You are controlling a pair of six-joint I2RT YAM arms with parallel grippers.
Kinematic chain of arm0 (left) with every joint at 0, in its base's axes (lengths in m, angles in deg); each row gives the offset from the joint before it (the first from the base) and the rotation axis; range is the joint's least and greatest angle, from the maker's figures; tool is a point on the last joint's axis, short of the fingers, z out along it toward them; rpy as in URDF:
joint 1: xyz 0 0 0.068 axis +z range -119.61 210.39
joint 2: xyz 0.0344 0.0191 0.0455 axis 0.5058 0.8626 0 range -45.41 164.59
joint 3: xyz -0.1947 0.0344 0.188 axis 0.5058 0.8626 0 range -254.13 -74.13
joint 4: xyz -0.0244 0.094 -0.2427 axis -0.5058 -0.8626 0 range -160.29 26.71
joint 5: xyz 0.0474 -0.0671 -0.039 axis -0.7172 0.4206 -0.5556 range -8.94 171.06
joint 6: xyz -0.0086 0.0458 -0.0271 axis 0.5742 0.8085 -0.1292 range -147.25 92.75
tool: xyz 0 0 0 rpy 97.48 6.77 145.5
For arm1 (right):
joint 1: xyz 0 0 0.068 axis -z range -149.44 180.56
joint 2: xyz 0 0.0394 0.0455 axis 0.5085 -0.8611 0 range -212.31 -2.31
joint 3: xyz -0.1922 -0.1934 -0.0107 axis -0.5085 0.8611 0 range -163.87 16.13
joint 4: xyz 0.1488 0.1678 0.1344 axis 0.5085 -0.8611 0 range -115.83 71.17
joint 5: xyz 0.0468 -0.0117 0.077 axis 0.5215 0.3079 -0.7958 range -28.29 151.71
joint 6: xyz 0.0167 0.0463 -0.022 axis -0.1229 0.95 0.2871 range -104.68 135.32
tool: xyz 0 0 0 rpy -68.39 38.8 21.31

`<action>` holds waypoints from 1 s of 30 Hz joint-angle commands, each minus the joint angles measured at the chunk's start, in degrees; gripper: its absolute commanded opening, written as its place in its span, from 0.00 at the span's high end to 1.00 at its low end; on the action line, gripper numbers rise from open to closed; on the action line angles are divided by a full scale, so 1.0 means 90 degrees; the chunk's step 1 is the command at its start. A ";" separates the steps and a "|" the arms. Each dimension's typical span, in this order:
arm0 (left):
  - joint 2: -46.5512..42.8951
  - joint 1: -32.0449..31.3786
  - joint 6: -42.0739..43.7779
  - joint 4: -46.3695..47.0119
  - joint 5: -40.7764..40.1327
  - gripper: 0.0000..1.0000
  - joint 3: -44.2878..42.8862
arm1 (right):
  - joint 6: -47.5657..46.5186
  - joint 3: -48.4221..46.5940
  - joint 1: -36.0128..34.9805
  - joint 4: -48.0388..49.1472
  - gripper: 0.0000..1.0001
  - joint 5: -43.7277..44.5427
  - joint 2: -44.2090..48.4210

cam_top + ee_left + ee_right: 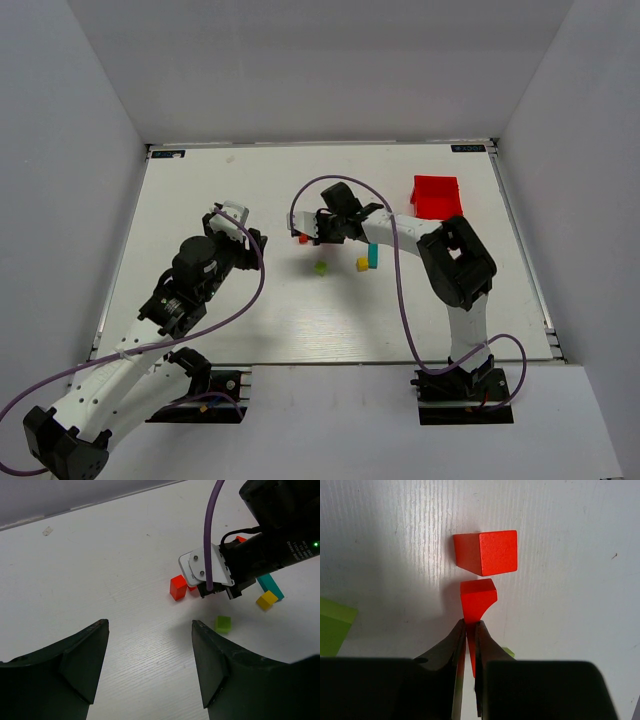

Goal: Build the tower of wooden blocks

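My right gripper (471, 624) is shut on a red arch piece (478, 599), pinching its thin end. Just beyond the arch, a little apart from it, a red-orange cube (487, 552) sits on the table. From above, the right gripper (312, 232) hangs over that cube (303, 239) left of the table's middle. Near it lie a lime-green cube (320, 267), a yellow cube (362, 264) and a teal bar (372, 255). My left gripper (150, 625) stands open over bare table, short of the red-orange cube (177, 587) and the green cube (223, 624).
A red plastic bin (437, 195) stands at the back right of the white table (250, 180). The right arm's purple cable (212, 525) loops above the blocks. Grey walls close in the table's sides and back.
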 commanded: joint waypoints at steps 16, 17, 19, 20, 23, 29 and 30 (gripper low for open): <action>-0.0033 0.0021 0.0020 -0.0041 0.0100 0.23 -0.0021 | 0.0197 -0.0387 -0.0018 0.0017 1.00 -0.0061 -0.0242; -0.0033 0.0021 0.0020 -0.0041 0.0100 0.23 -0.0021 | 0.0197 -0.0396 -0.0027 0.0046 1.00 -0.0061 -0.0242; -0.0033 0.0021 0.0020 -0.0041 0.0100 0.23 -0.0021 | 0.0217 -0.0406 -0.0027 0.0027 1.00 -0.0052 -0.0262; -0.0033 0.0021 0.0020 -0.0041 0.0100 0.23 -0.0021 | 0.0236 -0.0416 -0.0037 0.0027 1.00 -0.0061 -0.0271; -0.0033 0.0021 0.0020 -0.0041 0.0100 0.23 -0.0021 | 0.0246 -0.0435 -0.0037 0.0027 1.00 -0.0052 -0.0310; -0.0033 0.0021 0.0020 -0.0041 0.0100 0.23 -0.0021 | 0.0275 -0.0426 -0.0047 0.0017 1.00 -0.0110 -0.0291; -0.0033 0.0021 0.0020 -0.0041 0.0100 0.23 -0.0021 | 0.0275 -0.0416 -0.0047 0.0036 1.00 -0.0120 -0.0310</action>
